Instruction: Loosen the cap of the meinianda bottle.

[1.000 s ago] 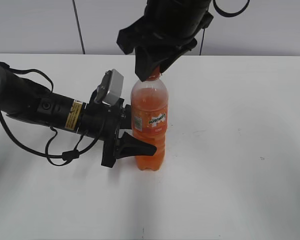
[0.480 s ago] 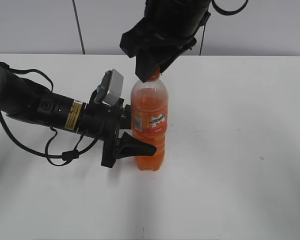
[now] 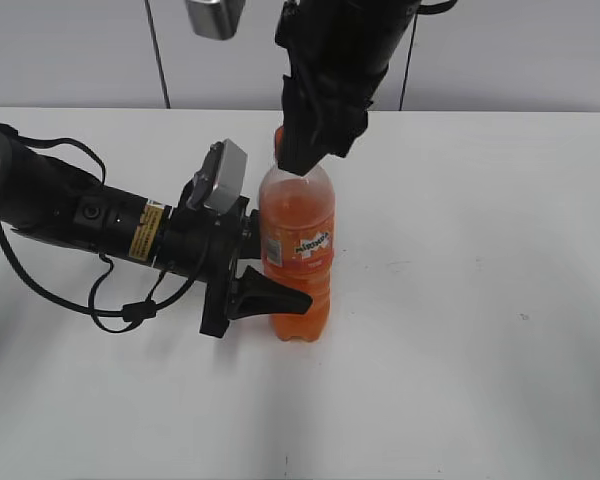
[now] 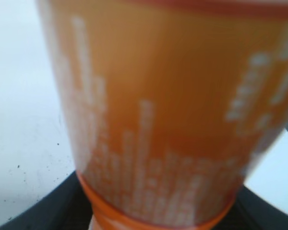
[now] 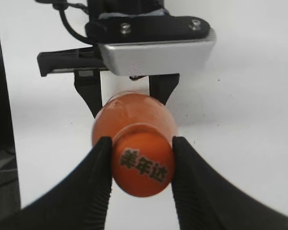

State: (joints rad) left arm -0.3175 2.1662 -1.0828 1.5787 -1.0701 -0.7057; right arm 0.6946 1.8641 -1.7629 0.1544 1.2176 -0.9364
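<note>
My right jaws (image 5: 141, 163) clench the small round orange plastic cap (image 5: 142, 166) from above for twisting; my left jaws (image 3: 270, 268) clamp the tall clear orange-drink bottle (image 3: 298, 250), upright on the white counter (image 3: 460, 300), apparently against spinning.

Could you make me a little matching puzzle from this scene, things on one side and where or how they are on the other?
Things:
1. cap
2. meinianda bottle
3. table
4. left gripper

States:
A. white, bare beside the bottle
B. pinched from above by the right gripper
C. clamped round the bottle's body
D. standing upright, full of orange drink

Pairs: 1-B, 2-D, 3-A, 4-C
</note>
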